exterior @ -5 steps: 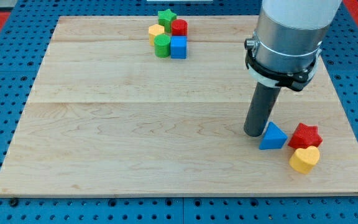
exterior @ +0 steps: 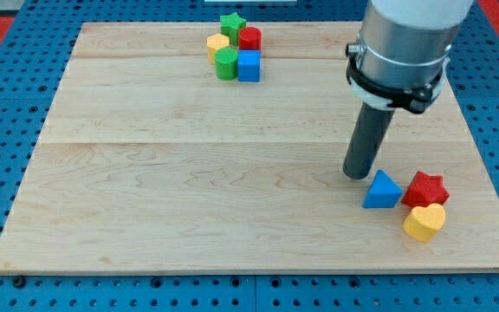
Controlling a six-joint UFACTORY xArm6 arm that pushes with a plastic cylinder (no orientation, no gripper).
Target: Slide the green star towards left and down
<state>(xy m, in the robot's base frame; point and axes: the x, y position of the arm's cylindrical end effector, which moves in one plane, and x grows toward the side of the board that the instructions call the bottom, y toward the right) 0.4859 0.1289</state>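
The green star (exterior: 231, 22) sits at the view's top edge of the wooden board (exterior: 189, 173), at the back of a tight cluster. It touches a red cylinder (exterior: 249, 38) on its right and a yellow block (exterior: 217, 43) on its lower left. A green cylinder (exterior: 225, 63) and a blue cube (exterior: 249, 65) stand just below them. My tip (exterior: 357, 173) rests on the board far to the lower right of the star, just up and left of a blue triangle (exterior: 381, 190).
A red star (exterior: 426, 188) and a yellow heart (exterior: 424, 222) lie right of the blue triangle near the board's right edge. The arm's wide grey body (exterior: 405, 43) hangs over the view's upper right.
My tip has moved slightly up the view, away from the blue triangle. No block has moved.
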